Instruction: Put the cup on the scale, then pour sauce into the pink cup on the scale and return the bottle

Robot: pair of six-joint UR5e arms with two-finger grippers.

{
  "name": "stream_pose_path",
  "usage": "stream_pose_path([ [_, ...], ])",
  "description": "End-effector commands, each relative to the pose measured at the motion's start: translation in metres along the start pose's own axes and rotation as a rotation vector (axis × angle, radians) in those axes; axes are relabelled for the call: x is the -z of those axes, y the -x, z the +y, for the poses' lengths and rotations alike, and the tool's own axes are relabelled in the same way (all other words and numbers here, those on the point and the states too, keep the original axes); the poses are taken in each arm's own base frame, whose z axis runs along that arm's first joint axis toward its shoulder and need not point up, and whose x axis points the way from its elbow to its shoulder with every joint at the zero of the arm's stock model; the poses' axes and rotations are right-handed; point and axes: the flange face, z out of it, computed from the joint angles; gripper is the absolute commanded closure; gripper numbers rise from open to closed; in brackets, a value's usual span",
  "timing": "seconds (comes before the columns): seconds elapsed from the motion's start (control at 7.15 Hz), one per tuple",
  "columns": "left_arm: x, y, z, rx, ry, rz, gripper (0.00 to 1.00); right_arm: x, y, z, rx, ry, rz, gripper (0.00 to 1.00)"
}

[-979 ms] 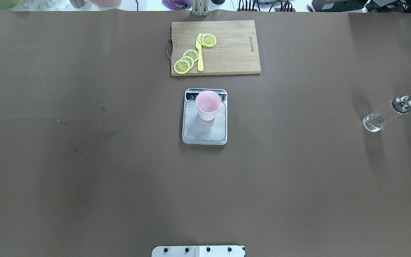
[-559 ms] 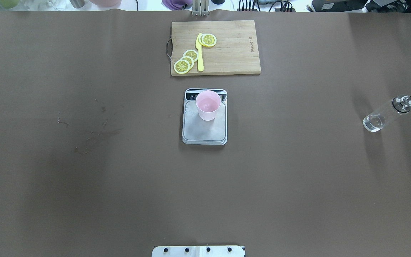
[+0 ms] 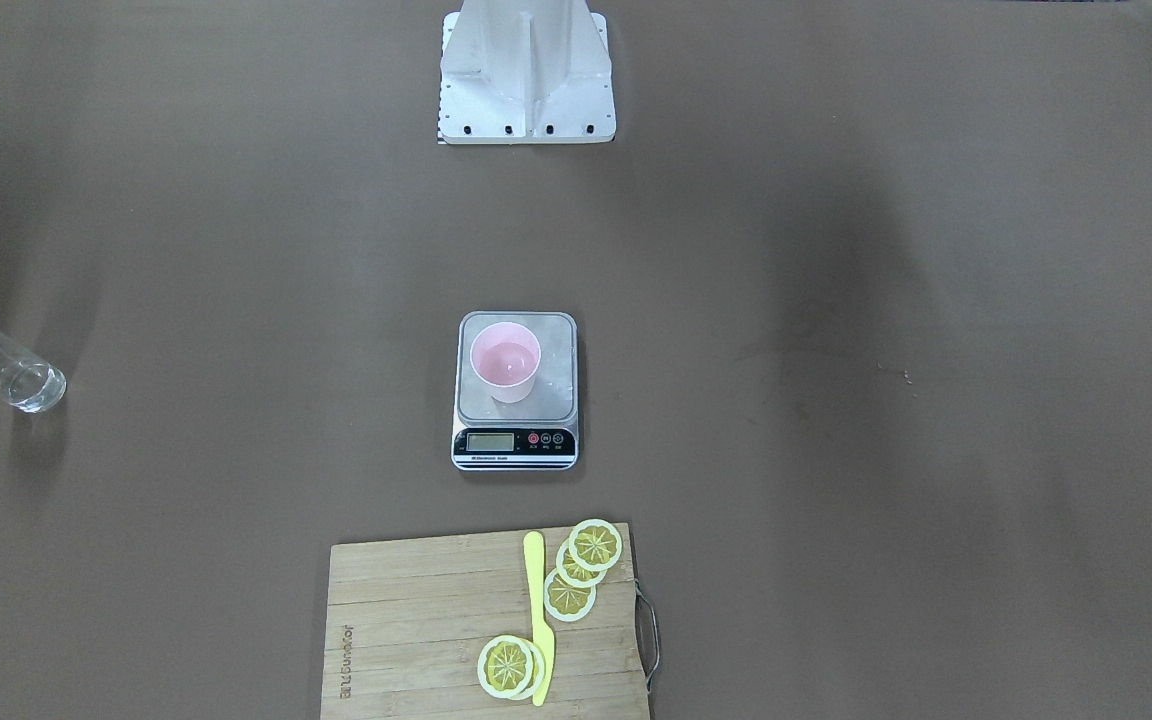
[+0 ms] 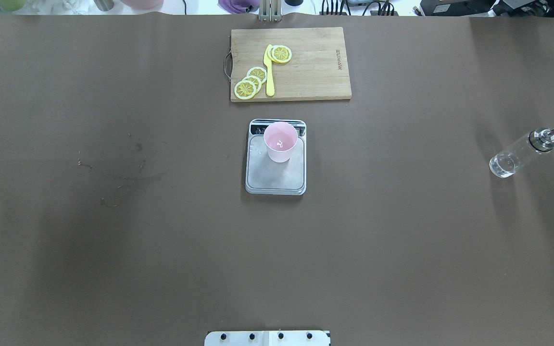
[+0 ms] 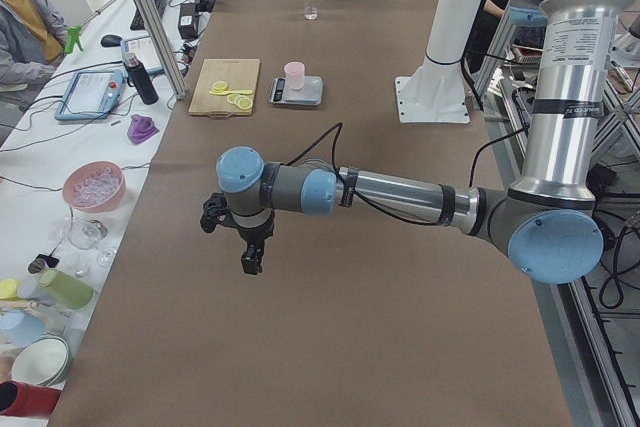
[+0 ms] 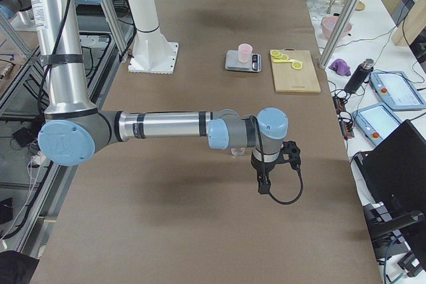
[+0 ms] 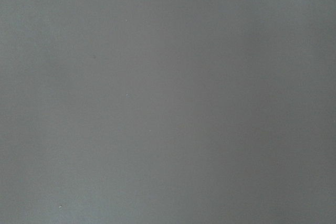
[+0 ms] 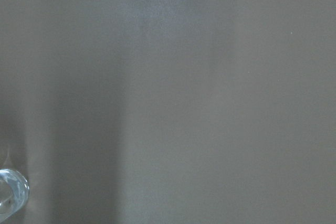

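Observation:
The pale pink cup (image 4: 280, 142) stands upright on the back part of the scale's (image 4: 275, 177) steel platform, with a little clear liquid in it. They also show in the front view, cup (image 3: 505, 365) and scale (image 3: 516, 445). The clear glass bottle (image 4: 522, 153) with its silver spout stands on the table at the far right, apart from everything; its base shows in the right wrist view (image 8: 10, 192). Neither gripper shows in the overhead or front view. The left arm's end (image 5: 245, 227) and the right arm's end (image 6: 269, 147) hover over bare table; I cannot tell their jaws' state.
A wooden cutting board (image 4: 315, 72) with lemon slices (image 4: 250, 81) and a yellow knife (image 4: 269, 72) lies behind the scale. The robot base (image 3: 526, 90) is at the near middle edge. Faint stains (image 4: 128, 178) mark the table's left half.
Cup, scale and bottle stay where they were. Only the glint of liquid in the cup and the soft arm shadows on the table shift a little.

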Motion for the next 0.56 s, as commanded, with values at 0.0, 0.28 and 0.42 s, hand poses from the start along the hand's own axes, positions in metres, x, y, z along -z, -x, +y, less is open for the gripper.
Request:
stream_pose_path([
  [0.0, -0.0057, 0.0043, 0.0157, 0.008, 0.010, 0.003, 0.02, -0.0002, -0.0002, 0.0236, -0.001, -0.002, -0.023, 0.00],
  [0.28, -0.0048, 0.0016, 0.0146, 0.006, 0.008, 0.011, 0.02, -0.0042, -0.0027, 0.0273, 0.014, 0.007, -0.031, 0.00],
  [0.42, -0.0061, 0.0027, 0.0153, 0.005, 0.009, 0.013, 0.02, -0.0043, -0.0031, 0.0274, 0.016, 0.008, -0.028, 0.00],
])
